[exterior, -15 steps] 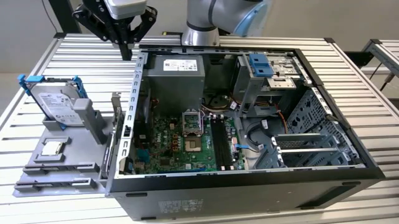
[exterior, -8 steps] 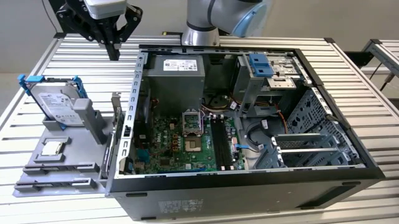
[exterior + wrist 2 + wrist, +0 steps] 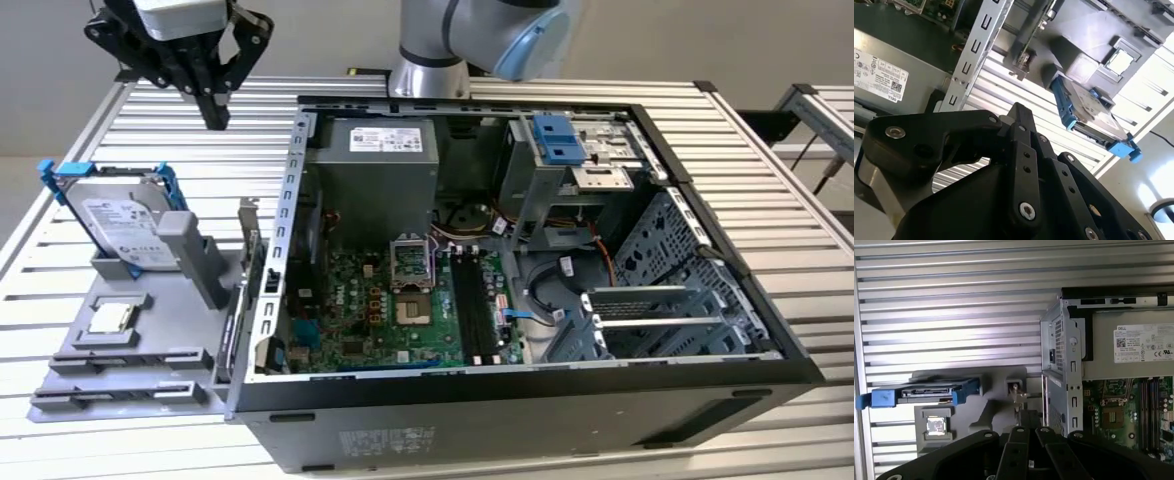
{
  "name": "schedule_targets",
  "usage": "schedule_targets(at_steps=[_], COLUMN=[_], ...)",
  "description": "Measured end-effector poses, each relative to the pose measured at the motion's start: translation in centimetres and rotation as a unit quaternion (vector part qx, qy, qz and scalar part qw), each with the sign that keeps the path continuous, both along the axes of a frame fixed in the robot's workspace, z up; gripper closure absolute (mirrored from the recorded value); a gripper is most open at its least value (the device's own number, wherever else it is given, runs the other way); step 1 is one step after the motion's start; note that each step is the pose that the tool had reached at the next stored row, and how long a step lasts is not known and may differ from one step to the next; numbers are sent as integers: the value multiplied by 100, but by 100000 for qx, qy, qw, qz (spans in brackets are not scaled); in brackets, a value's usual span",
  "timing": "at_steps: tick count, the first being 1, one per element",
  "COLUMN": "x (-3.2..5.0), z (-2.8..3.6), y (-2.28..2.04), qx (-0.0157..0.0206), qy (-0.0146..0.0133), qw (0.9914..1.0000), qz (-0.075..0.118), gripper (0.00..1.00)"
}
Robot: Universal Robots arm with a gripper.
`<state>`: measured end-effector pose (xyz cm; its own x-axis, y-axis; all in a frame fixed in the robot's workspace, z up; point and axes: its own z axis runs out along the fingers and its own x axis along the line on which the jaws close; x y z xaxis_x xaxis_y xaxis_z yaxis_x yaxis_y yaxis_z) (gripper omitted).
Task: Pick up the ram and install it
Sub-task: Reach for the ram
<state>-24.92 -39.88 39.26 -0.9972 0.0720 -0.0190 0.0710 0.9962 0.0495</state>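
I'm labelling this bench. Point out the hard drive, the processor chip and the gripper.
hard drive (image 3: 120, 225): exterior view, on its silver labelled face.
processor chip (image 3: 112, 317): exterior view, middle of its silver lid.
gripper (image 3: 214, 120): exterior view, at its closed fingertips.

A slatted aluminium table (image 3: 747, 130) carries the scene, its ribs running across the exterior view from left to right. An open black computer tower case (image 3: 534, 415) lies on its side on the slats, its open side up, filling the middle and the exterior view's right. Just beside it, on the exterior view's left, a flat grey parts holder (image 3: 174, 335) rests on the slats.
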Motion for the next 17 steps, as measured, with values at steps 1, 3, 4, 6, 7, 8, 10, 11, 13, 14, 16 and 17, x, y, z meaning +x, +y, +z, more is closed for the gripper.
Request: schedule_targets(at_steps=[1,3,4,6,7,8,10,11,13,14,16,17], x=[-27,-76,-98,-144,-167,-190,-235,-259,-311,-334,-379,-402], z=[0,0,0,0,0,0,0,0,0,0,-1,-1], y=[0,0,0,0,0,0,0,0,0,0,0,0], qx=[1,2,0,1,-1,-1,-1,-1,0,-2,1,0], qy=[1,-3,2,0,2,1,1,0,1,1,0,1], qw=[100000,100000,100000,100000,100000,100000,100000,100000,100000,100000,100000,100000], qz=[-2,5,2,8,8,12,20,27,34,41,46,44], gripper=[100,100,100,100,100,100,100,100,100,100,100,100])
